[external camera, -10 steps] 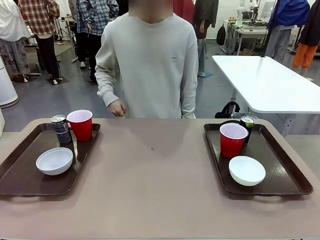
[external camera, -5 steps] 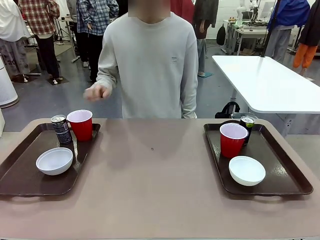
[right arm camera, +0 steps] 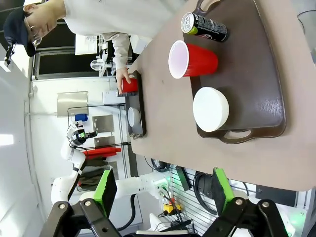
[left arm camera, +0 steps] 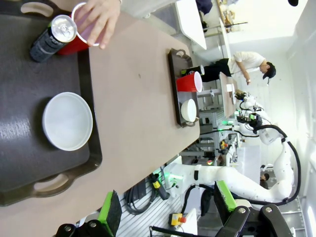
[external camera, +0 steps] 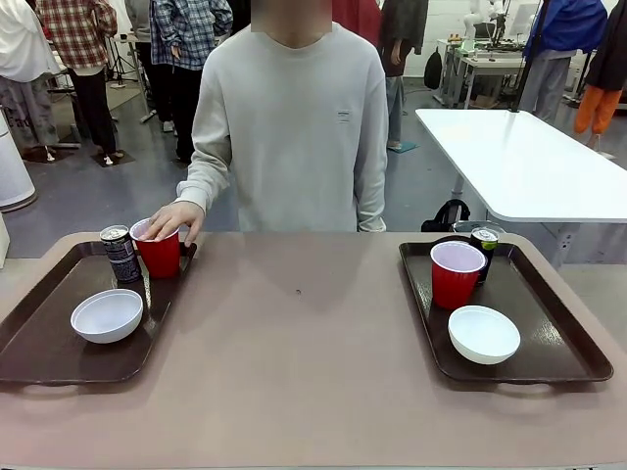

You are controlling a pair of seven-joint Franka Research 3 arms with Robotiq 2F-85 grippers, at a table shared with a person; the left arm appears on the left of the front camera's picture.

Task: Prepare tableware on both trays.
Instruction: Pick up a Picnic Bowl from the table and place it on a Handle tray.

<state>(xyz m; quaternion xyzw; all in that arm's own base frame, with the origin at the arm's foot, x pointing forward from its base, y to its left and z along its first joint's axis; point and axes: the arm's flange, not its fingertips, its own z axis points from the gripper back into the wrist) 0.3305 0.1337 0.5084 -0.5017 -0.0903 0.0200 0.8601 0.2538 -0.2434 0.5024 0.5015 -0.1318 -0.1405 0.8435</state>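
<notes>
Both the left pincer and right pincer hang wide open and empty, well above the tabletop, touching nothing.

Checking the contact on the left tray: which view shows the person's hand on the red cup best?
Left wrist view: the hand lies over the red cup rim, close up, fingers distinct. The front view shows the same grasp smaller, side on. In the right wrist view it is tiny and far off.
</notes>
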